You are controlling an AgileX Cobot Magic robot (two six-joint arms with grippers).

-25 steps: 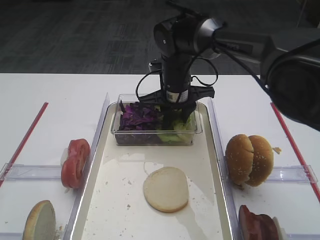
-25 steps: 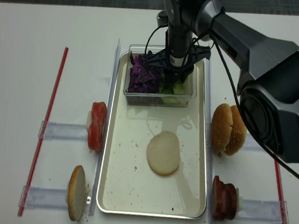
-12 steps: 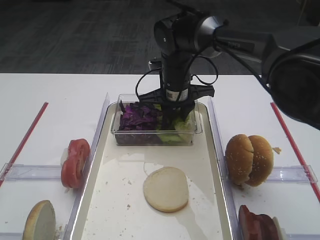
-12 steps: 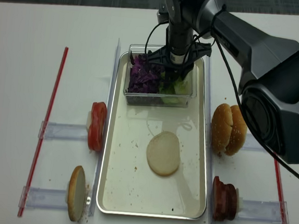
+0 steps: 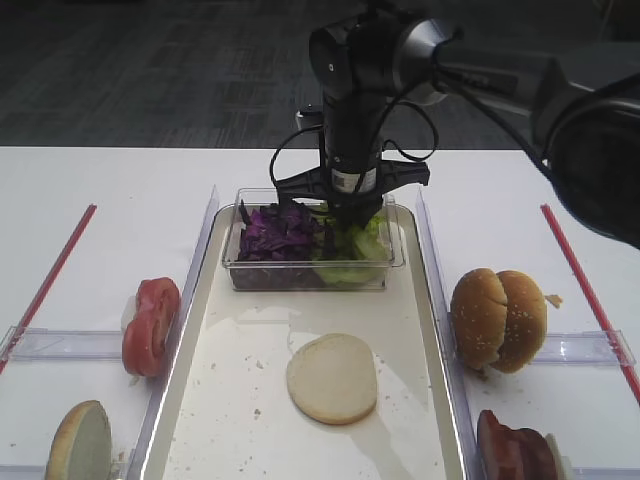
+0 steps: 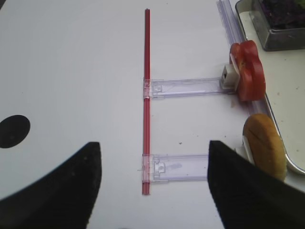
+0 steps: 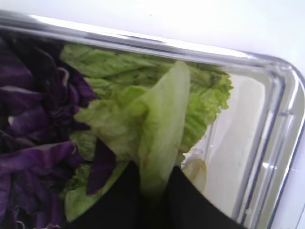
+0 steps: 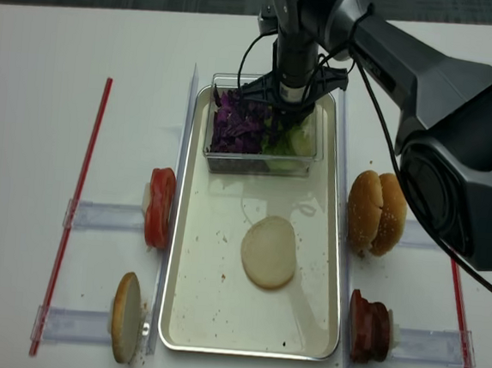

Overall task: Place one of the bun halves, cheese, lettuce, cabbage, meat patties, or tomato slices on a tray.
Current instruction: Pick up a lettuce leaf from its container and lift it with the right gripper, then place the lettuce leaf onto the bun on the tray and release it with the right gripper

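My right gripper (image 5: pixel 352 212) reaches down into a small clear box (image 5: pixel 306 279) at the far end of the tray (image 5: pixel 232 405). Its dark fingers (image 7: pixel 125 195) are shut on a light green lettuce leaf (image 7: pixel 161 119), which stands up from the pile. Dark purple cabbage (image 5: pixel 279 232) fills the box's left half. A bun half (image 5: pixel 332 378) lies cut face up in the middle of the tray. Tomato slices (image 5: pixel 150 325) and another bun half (image 5: pixel 79 441) stand left of the tray. My left gripper (image 6: pixel 155 177) hovers open over the bare table.
Two bun halves (image 5: pixel 498 318) and meat patties (image 5: pixel 514 450) stand on clear holders right of the tray. Red strips (image 5: pixel 50 275) mark the table's left and right sides. Clear rails (image 6: pixel 188 87) hold the food on the left.
My right gripper has shut on the lettuce leaf and risen a little in the box. Nothing else has moved.
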